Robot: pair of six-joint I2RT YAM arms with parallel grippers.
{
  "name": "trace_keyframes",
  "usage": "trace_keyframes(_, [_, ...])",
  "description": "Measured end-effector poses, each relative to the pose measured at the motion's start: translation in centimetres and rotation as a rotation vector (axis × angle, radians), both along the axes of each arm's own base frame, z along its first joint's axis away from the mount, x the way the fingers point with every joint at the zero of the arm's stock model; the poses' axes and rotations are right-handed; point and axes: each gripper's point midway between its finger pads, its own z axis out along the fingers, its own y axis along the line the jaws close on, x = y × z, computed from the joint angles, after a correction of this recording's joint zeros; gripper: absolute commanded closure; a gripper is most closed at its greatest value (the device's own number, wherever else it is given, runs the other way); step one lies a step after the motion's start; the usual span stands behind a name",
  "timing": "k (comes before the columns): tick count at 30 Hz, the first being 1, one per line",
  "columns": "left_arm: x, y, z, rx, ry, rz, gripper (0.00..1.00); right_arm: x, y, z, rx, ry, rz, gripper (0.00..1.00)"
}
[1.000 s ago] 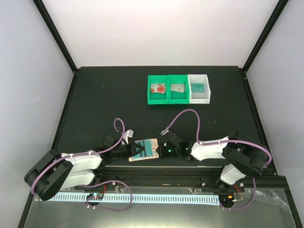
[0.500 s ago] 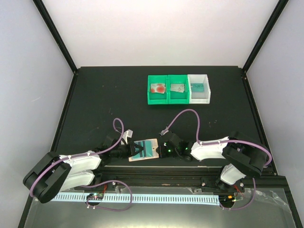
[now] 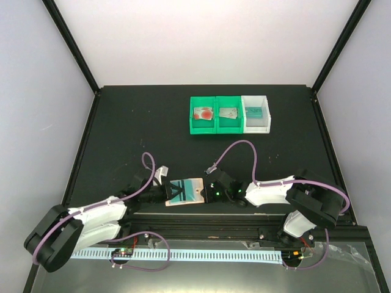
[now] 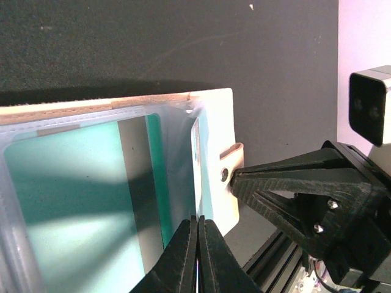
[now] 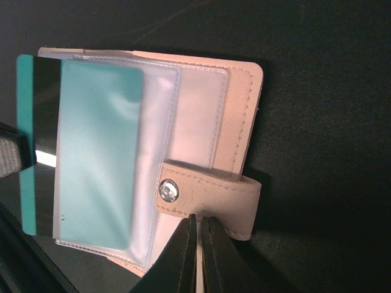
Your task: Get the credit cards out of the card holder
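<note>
The peach-orange card holder [image 3: 186, 191] lies open near the table's front edge, between my two grippers. My left gripper [image 4: 197, 221] is shut on a teal credit card [image 5: 27, 122] with a black stripe. That card sticks partly out of the holder's clear sleeve [image 5: 104, 152] on the left side. My right gripper [image 5: 197, 221] is shut on the holder's edge [image 5: 241, 110], just below its snap tab [image 5: 214, 198]. Three more credit cards lie in the far bins: a red-blotch one [image 3: 203, 113], a silver-grey one [image 3: 229, 113] and a teal one [image 3: 255, 110].
Two green bins [image 3: 195, 129] and one white bin [image 3: 267, 115] stand side by side at the back centre. A black rail [image 3: 208, 227] runs along the near edge, close behind both grippers. Purple cables [image 3: 241, 146] loop above the arms.
My left gripper has drawn back to the left, and the teal card's black stripe now shows outside the sleeve. The right gripper and the holder have stayed put.
</note>
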Motion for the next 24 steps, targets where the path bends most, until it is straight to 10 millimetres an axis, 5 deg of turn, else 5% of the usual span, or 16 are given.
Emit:
trace_keyframes(13, [0.4,1.7,2.7,0.013,-0.082,0.077,0.99,-0.1,-1.9,1.1,-0.091,-0.03,0.006,0.81])
trace_keyframes(24, [1.3,2.0,7.3,-0.047,-0.172,0.123,0.98,1.9,0.2,11.7,0.031,-0.472,0.234,0.74])
